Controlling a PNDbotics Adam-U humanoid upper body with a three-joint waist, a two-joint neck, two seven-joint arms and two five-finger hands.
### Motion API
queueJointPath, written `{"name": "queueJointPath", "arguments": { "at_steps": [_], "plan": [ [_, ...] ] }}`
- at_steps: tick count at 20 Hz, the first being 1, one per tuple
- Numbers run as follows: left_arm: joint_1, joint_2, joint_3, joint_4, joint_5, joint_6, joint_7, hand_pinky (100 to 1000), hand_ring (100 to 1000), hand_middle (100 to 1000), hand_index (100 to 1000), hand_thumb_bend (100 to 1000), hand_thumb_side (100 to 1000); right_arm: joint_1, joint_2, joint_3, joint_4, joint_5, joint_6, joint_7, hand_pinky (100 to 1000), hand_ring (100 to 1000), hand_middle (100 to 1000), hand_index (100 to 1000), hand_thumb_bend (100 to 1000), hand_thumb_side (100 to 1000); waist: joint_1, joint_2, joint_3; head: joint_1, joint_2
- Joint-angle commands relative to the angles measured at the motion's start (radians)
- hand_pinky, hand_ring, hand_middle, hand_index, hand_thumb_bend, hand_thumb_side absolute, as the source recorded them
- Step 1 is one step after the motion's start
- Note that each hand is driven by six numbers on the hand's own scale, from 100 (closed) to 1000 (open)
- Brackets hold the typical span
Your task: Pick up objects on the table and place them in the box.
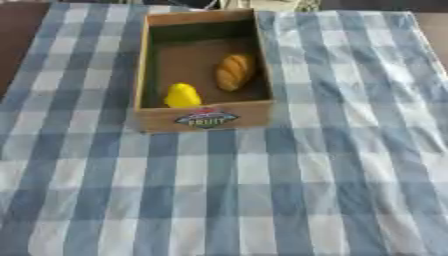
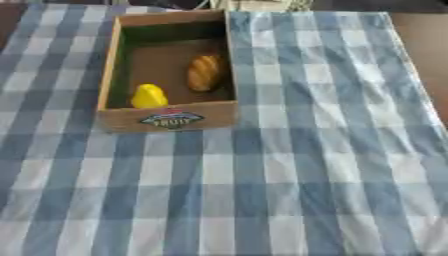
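In the box [image 1: 206, 119], what looks like bread [image 1: 234, 71], yellow fruit [image 1: 182, 95].

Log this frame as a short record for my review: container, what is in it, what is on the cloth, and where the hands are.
container: wooden box with a FRUIT label on its near wall, standing on the far left part of the table
contents: bread loaf toward the right wall; yellow pear-shaped fruit at the near wall, apart from the loaf
surface: blue and white checked tablecloth; no loose objects visible on it
left hand: not in view
right hand: not in view
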Motion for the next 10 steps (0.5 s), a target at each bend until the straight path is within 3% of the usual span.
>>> {"name": "queueJointPath", "arguments": {
  "at_steps": [1, 10],
  "plan": [
    [0.020, 0.010, 0.022, -0.016, 0.012, -0.043, 0.009, 748, 728, 663, 738, 100, 416, -0.014, -0.035, -0.012, -0.016, -0.001, -0.006, -0.006, 808, 843, 650, 815, 157, 422, -0.001, -0.024, 0.002, -0.006, 0.004],
    [0.057, -0.008, 0.028, -0.016, 0.012, -0.066, 0.010, 741, 721, 652, 733, 100, 414, -0.018, -0.037, -0.012, -0.016, -0.002, -0.017, -0.006, 812, 840, 650, 814, 154, 421, 0.003, -0.026, 0.000, -0.003, 0.010]
  ]
}}
